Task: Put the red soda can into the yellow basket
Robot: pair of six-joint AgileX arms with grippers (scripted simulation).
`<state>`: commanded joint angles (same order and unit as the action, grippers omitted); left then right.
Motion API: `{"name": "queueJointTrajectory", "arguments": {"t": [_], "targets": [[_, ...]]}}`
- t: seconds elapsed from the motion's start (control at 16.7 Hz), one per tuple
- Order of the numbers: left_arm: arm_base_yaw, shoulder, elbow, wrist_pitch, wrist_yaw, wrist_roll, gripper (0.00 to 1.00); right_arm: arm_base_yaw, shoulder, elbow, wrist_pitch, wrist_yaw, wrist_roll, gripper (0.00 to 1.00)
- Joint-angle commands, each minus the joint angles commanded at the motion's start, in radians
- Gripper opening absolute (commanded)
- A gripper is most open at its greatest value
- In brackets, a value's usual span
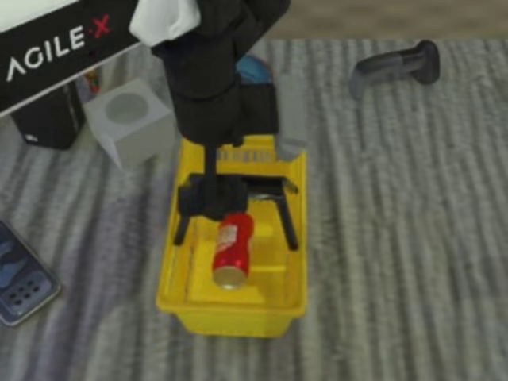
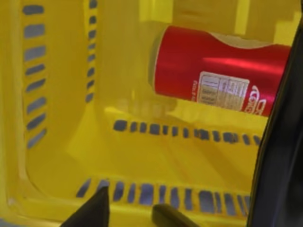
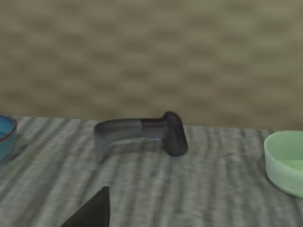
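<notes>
The red soda can point(image 1: 233, 250) lay on its side inside the yellow basket point(image 1: 295, 238), just below the left gripper point(image 1: 213, 208). The gripper's fingers looked spread and, as far as the top view showed, free of the can.

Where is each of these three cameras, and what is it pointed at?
Top: above the table, looking down at the left arm over the basket.
Left wrist: on that arm, facing into the basket at the can; dark end effector parts show.
Right wrist: facing a scanner; one dark tip shows.
Top and left wrist share can and basket.
</notes>
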<state>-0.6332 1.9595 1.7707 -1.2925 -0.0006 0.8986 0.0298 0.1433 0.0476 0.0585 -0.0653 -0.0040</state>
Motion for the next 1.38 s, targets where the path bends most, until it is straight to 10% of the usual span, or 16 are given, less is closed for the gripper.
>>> {"name": "queueJointTrajectory", "arguments": {"t": [0.3, 1.2, 1.38], "targets": [[-0.040, 0.109, 0.095, -0.075, 0.002, 0.054, 1.00, -0.020, -0.143, -0.048, -0.058, 0.065, 0.004, 1.00], [-0.039, 0.110, 0.016, 0.004, 0.002, 0.054, 1.00, -0.020, -0.143, -0.048, -0.058, 0.065, 0.004, 1.00], [-0.039, 0.110, 0.016, 0.004, 0.002, 0.054, 0.77, -0.020, -0.143, -0.048, -0.058, 0.065, 0.004, 1.00]]}}
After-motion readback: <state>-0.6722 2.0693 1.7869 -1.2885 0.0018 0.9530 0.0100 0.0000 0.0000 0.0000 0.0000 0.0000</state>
